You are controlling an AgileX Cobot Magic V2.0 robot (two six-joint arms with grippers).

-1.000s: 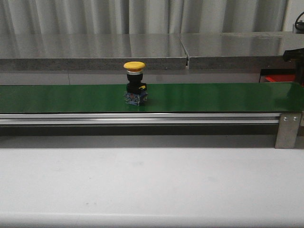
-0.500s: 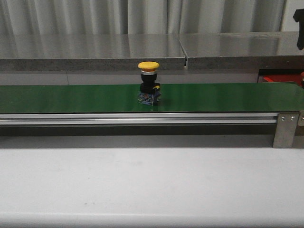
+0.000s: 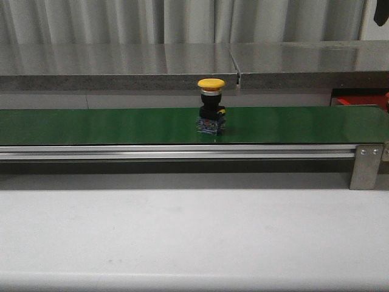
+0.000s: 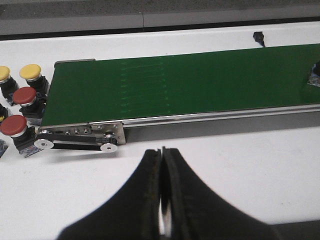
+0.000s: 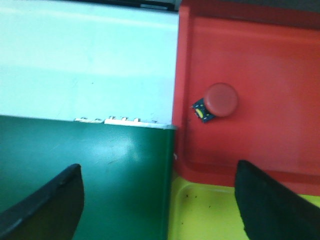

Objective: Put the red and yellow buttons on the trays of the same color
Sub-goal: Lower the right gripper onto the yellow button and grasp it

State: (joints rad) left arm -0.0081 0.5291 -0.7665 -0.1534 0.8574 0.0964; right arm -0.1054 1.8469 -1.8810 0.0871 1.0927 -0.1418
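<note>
Green conveyor belt (image 3: 109,125) runs across a white table (image 3: 182,237), steel counter (image 3: 121,61) and grey curtain (image 3: 91,21) behind. Yellow button (image 3: 211,114) stands upright near belt's middle, towards its front edge. Left gripper (image 4: 161,190) clenched, holding nothing; right gripper (image 5: 160,200) spread wide over red tray (image 5: 250,65), w/ a red button (image 5: 220,101) in it; yellow tray (image 5: 200,215) adjoins, prob. touching.

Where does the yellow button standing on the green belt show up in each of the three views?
Front view: the yellow button stands upright on the green belt, slightly right of centre.
Left wrist view: only a sliver of what seems to be its base shows at the picture's edge, on the belt.
Right wrist view: not in it; only a red button in the red tray.
Shared landmark: the green belt.
</note>
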